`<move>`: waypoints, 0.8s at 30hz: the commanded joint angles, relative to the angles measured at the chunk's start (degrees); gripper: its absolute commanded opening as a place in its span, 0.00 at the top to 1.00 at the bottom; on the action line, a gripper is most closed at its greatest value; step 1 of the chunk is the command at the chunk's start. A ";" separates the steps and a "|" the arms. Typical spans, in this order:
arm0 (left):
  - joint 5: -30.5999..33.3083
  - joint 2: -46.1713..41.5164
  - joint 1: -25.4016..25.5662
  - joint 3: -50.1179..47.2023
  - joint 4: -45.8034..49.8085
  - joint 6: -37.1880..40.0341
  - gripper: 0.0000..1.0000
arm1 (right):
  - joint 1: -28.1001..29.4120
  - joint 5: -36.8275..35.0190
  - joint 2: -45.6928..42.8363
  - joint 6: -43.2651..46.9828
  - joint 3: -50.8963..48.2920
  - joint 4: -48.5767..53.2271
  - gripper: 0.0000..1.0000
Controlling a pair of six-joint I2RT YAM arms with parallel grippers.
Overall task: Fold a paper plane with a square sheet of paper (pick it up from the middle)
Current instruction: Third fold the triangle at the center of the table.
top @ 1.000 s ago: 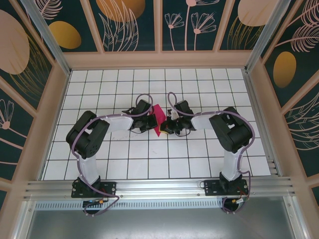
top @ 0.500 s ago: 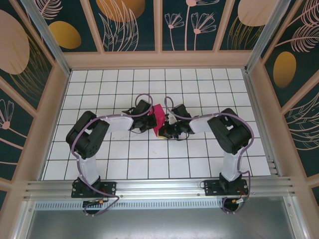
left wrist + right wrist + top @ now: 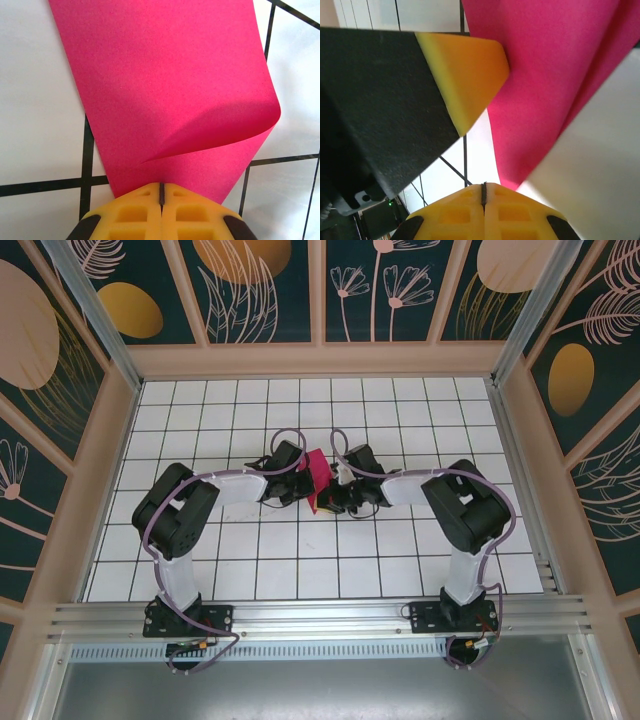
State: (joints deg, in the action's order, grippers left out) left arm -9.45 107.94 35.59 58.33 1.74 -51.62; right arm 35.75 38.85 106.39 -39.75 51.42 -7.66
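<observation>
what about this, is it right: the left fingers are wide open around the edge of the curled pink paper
Not quite. The left fingers are shut, not wide open. In the left wrist view the two yellow halves meet in a thin seam, clamped on the edge of the pink paper, which is indeed curled, one side rolling over.

White gridded table (image 3: pixel 200 540) enclosed by dark floral-patterned walls (image 3: pixel 262 300).

Top view looks down on the whole table (image 3: pixel 200 410); both wrist views closely face one pink sheet (image 3: pixel 165 75)
</observation>
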 commanded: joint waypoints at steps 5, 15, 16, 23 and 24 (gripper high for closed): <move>3.99 -0.17 -0.42 -0.92 4.33 -0.59 1.00 | 1.08 -0.05 3.35 -0.34 1.80 0.09 0.96; 3.92 -0.11 -0.40 -0.29 4.86 0.11 1.00 | -3.29 -1.68 -1.64 1.47 4.19 2.15 0.96; 3.92 -0.11 -0.37 -0.20 4.95 0.29 1.00 | -4.03 -2.37 -1.81 1.72 4.58 2.54 0.96; 3.67 0.07 -0.39 0.38 5.37 0.81 1.00 | -6.30 -3.17 2.53 3.18 8.79 4.68 0.99; 3.65 0.06 -0.36 0.39 5.37 0.80 1.00 | -6.20 -3.04 3.35 3.14 9.42 4.82 0.99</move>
State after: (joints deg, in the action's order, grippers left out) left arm -8.67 107.94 35.59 58.63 2.22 -51.72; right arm 28.97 36.25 107.48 -38.11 58.81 -4.84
